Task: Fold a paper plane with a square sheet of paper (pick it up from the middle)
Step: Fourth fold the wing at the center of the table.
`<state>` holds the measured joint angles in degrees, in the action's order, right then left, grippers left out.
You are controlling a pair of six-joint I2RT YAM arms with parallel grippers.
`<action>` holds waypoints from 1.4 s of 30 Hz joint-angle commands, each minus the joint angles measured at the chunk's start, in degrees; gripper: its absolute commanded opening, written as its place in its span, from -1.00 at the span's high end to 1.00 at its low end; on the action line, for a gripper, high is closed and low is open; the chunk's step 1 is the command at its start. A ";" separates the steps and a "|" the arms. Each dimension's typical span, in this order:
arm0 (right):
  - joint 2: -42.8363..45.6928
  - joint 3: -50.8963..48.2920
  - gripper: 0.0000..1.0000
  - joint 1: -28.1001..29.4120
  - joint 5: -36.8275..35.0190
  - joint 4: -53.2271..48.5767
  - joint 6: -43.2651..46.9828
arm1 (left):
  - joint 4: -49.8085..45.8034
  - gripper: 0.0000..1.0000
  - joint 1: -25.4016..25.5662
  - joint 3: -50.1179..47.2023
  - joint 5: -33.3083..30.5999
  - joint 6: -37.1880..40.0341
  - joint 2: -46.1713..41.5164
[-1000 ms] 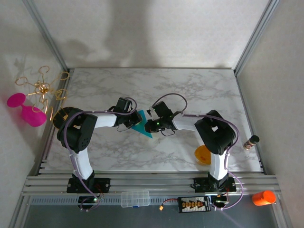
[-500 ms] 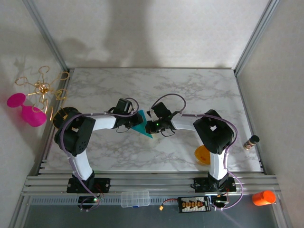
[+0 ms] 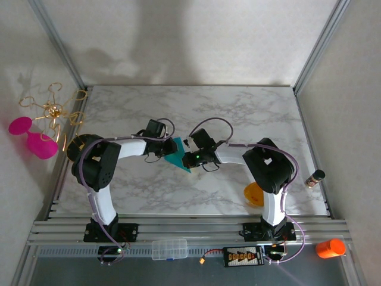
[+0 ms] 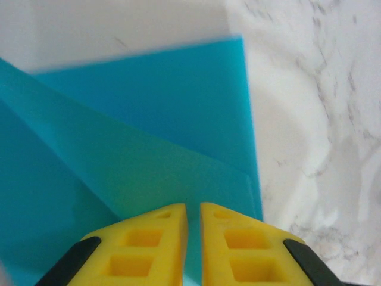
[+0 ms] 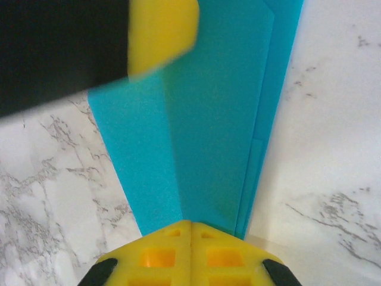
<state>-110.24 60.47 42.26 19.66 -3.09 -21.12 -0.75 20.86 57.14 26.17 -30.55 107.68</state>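
Note:
The square sheet of paper (image 3: 177,157), teal and folded into a narrow pointed shape with several layers, lies flat on the marble table (image 3: 238,113) between my two grippers. My left gripper (image 3: 167,149) sits on its left side. In the left wrist view its yellow fingertips (image 4: 193,208) stand a narrow slit apart over the paper (image 4: 149,119), with nothing gripped. My right gripper (image 3: 188,156) is shut, its tips (image 5: 191,225) resting on the narrow end of the paper (image 5: 208,119). One left finger (image 5: 164,30) shows at the far end.
A small orange bowl (image 3: 254,194) sits by the right arm's base. A brown bottle (image 3: 315,177) stands at the table's right edge. Pink goblets (image 3: 30,137) and a gold wire piece (image 3: 53,110) lie beyond the left rail.
My left wrist has shifted slightly to the left and its jaws have eased apart a little. The paper and the right gripper have stayed put.

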 commanded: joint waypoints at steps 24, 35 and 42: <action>-3.23 -2.27 0.89 -0.77 -2.12 -7.10 -4.45 | 2.34 0.58 -9.18 1.15 1.38 -4.18 -10.23; -2.53 -2.85 0.89 -0.81 -3.05 -4.81 -9.54 | 11.97 0.45 -1.09 -5.46 3.16 -11.64 -7.65; -1.66 -3.25 0.90 -1.26 -2.08 -2.12 -12.33 | 14.38 0.59 0.07 -4.21 2.94 -13.61 -3.38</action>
<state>-110.15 59.59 41.65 20.86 -0.62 -31.53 11.07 20.29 52.21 28.77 -42.44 102.54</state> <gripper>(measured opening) 0.059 0.214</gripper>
